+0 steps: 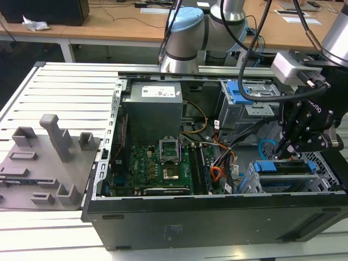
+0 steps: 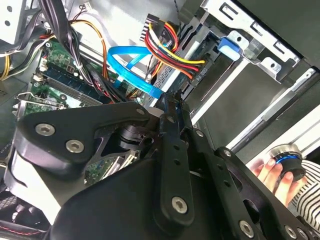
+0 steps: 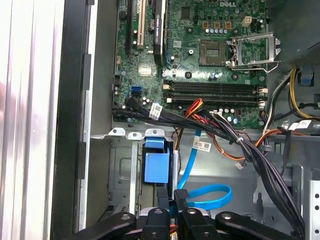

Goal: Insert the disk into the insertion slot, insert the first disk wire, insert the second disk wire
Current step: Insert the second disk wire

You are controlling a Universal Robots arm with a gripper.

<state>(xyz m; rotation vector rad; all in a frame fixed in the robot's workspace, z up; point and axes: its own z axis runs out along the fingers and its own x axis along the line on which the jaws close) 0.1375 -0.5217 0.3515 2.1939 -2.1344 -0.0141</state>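
Observation:
The disk [image 1: 283, 166], in its blue caddy, lies inside the insertion slot [image 1: 251, 184], the low silver cage at the case's corner on the exterior view's right. My gripper [image 1: 284, 147] hangs just over the disk's inner end. In both wrist views the fingertips [image 2: 172, 107] stand closed on what is most likely the end of the second disk wire [image 2: 127, 65]. That light-blue cable loops beside the gripper [image 3: 172, 199] as a curl [image 3: 210, 196]. The first disk wire [image 2: 165, 40], a red, yellow and black bundle, ends in a black plug against the disk's end; whether it is seated I cannot tell.
The motherboard [image 1: 157, 163], power supply [image 1: 152, 111] and a taller grey bay with a blue latch [image 1: 239, 95] crowd the open case. Thick black cable bundles [image 3: 260, 160] run close by. A hand [image 2: 272, 172] rests on a round knob outside the case. Grey fixtures [image 1: 49, 157] stand on the table.

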